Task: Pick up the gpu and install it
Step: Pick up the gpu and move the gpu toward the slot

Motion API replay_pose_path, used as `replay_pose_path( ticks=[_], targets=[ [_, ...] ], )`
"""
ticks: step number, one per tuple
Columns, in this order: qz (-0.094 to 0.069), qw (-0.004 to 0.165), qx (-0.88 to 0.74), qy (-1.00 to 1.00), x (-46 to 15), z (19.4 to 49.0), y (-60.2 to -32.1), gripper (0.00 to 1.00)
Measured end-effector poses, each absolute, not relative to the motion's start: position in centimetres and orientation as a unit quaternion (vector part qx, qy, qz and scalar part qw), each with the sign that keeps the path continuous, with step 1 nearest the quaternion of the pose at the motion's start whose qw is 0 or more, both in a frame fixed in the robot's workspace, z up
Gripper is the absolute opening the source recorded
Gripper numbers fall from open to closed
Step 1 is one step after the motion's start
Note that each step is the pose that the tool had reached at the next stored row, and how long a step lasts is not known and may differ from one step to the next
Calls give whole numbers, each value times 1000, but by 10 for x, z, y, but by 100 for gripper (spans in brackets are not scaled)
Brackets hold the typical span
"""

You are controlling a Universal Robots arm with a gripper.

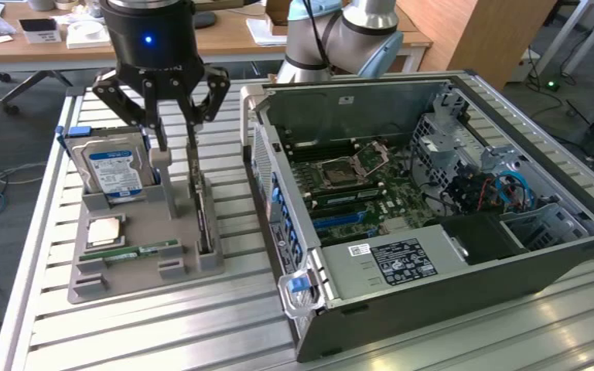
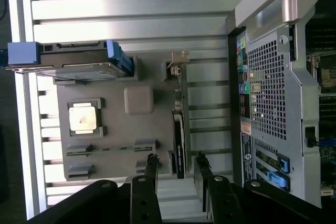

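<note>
Two fingers [image 1: 189, 133] of the gripper [image 1: 173, 148] spread part way, empty, over the gpu [image 1: 203, 224]. It stands on edge in a grey holder [image 1: 132, 278] on the bench [image 1: 173, 332], at the exterior view's left of the open computer case [image 1: 544, 255]. Hard drive [image 1: 111, 171] label is blue-and-white, writing unreadable.

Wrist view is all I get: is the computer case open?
Observer: Yes, the case lies with its side panel off, motherboard exposed.
Operator: How low is the gripper?
Observer: The open gripper hangs close over the gpu, which stands on edge in the tray; contact I cannot tell.
Operator: And the hard drive?
Observer: The hard drive stands upright, its blue-and-white label facing the exterior camera.
</note>
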State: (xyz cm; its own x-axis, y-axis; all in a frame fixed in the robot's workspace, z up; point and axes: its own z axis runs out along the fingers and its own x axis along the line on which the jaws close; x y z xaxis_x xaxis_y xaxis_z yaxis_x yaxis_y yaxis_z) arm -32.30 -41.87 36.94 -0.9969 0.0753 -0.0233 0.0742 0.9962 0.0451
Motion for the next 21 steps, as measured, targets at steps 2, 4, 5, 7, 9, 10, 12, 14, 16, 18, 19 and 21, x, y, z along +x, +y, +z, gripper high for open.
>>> replay_pose_path(
  ticks=[2,4,5,7,9,10,12,14,16,18,19,21],
  targets=[
    [22,12,37,999,-323,368,-419,42],
    [22,13,37,999,-323,367,-419,42],
    [22,13,37,999,-323,366,-419,42],
    [22,12,37,999,-323,363,-419,42],
    [22,12,37,999,-323,360,-419,42],
    [22,12,37,999,-323,359,-419,42],
    [22,12,37,999,-323,356,-419,42],
    [22,12,37,999,-323,353,-419,42],
    [22,12,37,999,-323,350,-419,42],
    [22,12,37,999,-323,348,-419,42],
    [22,13,37,999,-323,346,-419,42],
    [22,12,37,999,-323,343,-419,42]
  ],
)
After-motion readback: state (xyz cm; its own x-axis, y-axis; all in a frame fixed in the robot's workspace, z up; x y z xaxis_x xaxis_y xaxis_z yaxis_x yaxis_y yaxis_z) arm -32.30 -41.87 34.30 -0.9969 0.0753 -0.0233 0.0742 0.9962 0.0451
